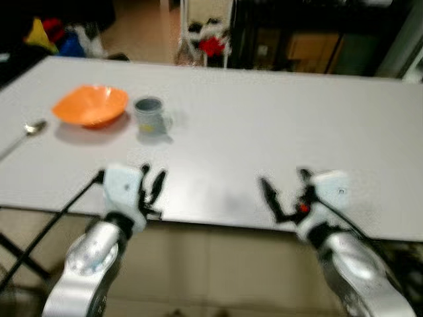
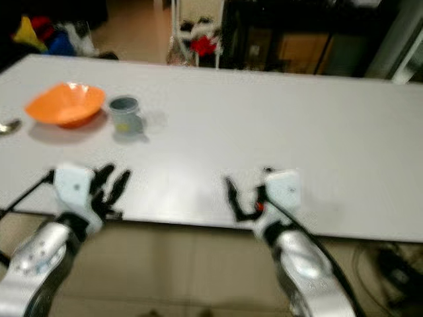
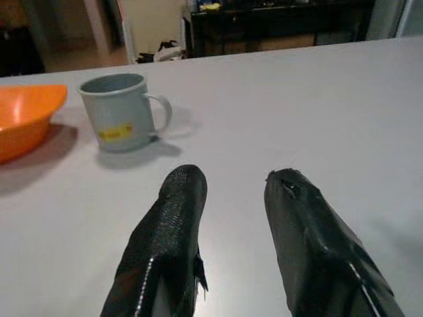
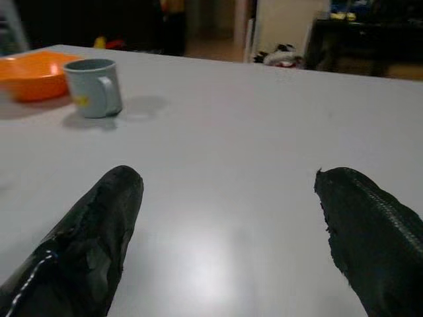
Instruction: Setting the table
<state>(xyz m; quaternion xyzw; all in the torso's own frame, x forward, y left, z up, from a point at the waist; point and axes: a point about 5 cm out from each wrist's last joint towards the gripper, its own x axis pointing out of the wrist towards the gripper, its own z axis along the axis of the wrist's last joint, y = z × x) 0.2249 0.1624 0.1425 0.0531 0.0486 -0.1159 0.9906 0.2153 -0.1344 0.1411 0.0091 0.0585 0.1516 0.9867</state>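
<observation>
On the white table [image 1: 264, 119] an orange bowl [image 1: 90, 104] sits at the far left, with a grey-blue mug [image 1: 151, 115] just to its right, handle pointing right. A metal spoon [image 1: 30, 129] lies left of the bowl near the table's edge. My left gripper [image 1: 151, 182] hovers over the near edge, in front of the mug, open and empty. My right gripper [image 1: 284, 188] hangs over the near edge further right, fingers spread wide, holding nothing. The mug [image 3: 120, 119] and bowl [image 3: 25, 117] also show ahead of the left fingers.
Beyond the table's far edge stand a dark cabinet [image 1: 310, 33] and a white rack with red and dark items [image 1: 208, 39]. Coloured toys [image 1: 56, 36] lie on the floor at the back left. A black cable [image 1: 59, 214] runs down from the left wrist.
</observation>
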